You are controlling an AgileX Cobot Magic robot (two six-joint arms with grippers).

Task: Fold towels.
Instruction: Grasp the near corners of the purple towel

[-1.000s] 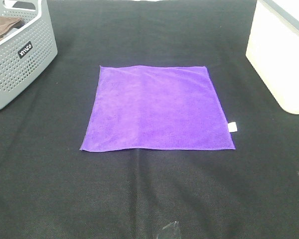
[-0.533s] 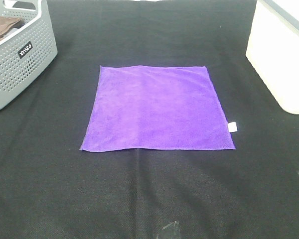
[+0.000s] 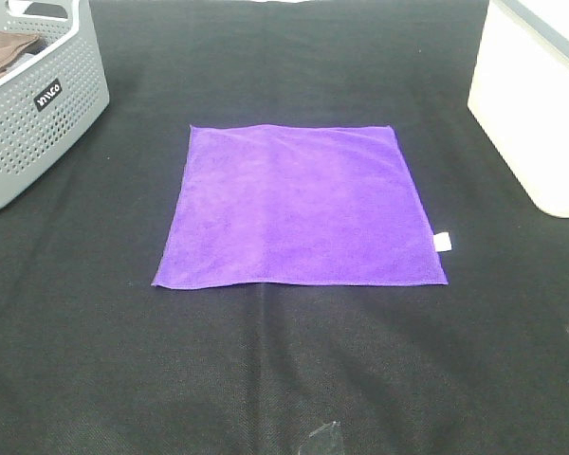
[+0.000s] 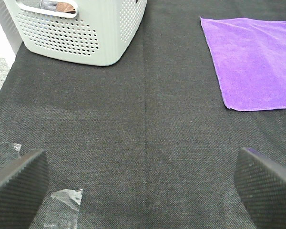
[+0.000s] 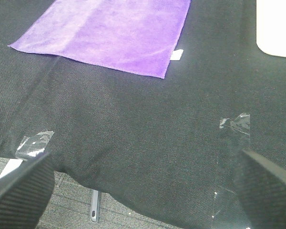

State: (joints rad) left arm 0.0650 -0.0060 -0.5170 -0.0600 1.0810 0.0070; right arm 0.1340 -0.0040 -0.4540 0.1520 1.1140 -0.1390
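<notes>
A purple towel [image 3: 299,207] lies flat and unfolded in the middle of the black table, with a small white tag [image 3: 442,242] at its right edge. It also shows in the left wrist view [image 4: 255,59] and the right wrist view [image 5: 112,31]. Neither arm appears in the exterior high view. My left gripper [image 4: 143,183] is open and empty, well short of the towel's near left corner. My right gripper [image 5: 143,183] is open and empty, over the table's front edge, short of the towel's near right corner.
A grey perforated basket [image 3: 33,104] with a brown cloth [image 3: 5,52] inside stands at the back left. A white bin [image 3: 536,104] stands at the back right. Bits of clear tape [image 3: 322,438] lie on the cloth near the front edge.
</notes>
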